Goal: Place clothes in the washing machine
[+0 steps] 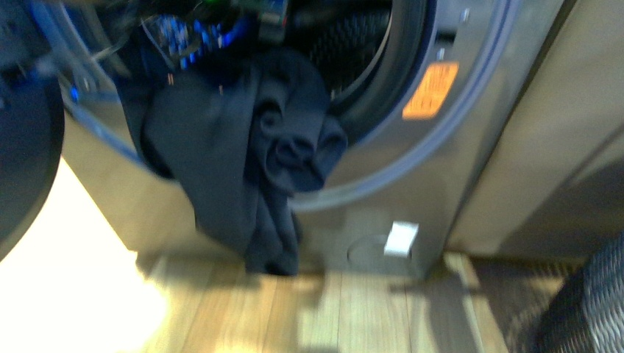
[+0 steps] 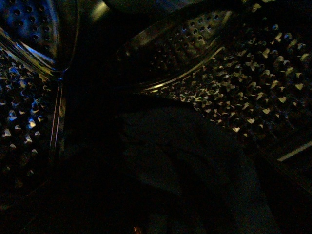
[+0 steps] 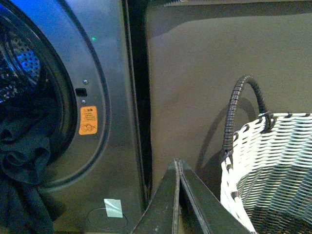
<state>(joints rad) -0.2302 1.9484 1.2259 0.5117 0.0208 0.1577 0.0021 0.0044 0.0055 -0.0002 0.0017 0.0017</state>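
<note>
**Poster:** Half the dark navy fabric garment [image 1: 243, 140] is draped over the lip of the silver-grey front-loading washing machine [image 1: 412, 184], with the rest hanging down the front panel almost to the wooden floor [image 1: 294, 316]. The left arm is up inside the porthole; all I get of it in the front view is a blur of blue wiring. Can't tell whether the left hand is apart or together. Its wrist view is dim and only shows the perforated steel drum [image 2: 253, 73] with a dark fold of the garment [image 2: 195, 161] lying low in it.

**Reply:** So some cloth is already in. I'd guess the step is dragging the rest over the dark rubber gasket [image 1: 383, 95]. If the left hand has a fold, pull deep toward the back of the drum and slightly up, so the hanging tail lifts over the rim rather than snagging.

**Poster:** And the right side?

**Reply:** The right hand [image 3: 179, 195] is out of the machine, fingers pressed together on nothing, low between the washer's orange warning sticker [image 3: 88, 120] and the white woven basket with a dark handle [image 3: 273, 165]. It could scoop the dangling bunch from below and feed it in, keeping away from the door edge. Main risk is the tail's weight sliding everything back out.
</note>
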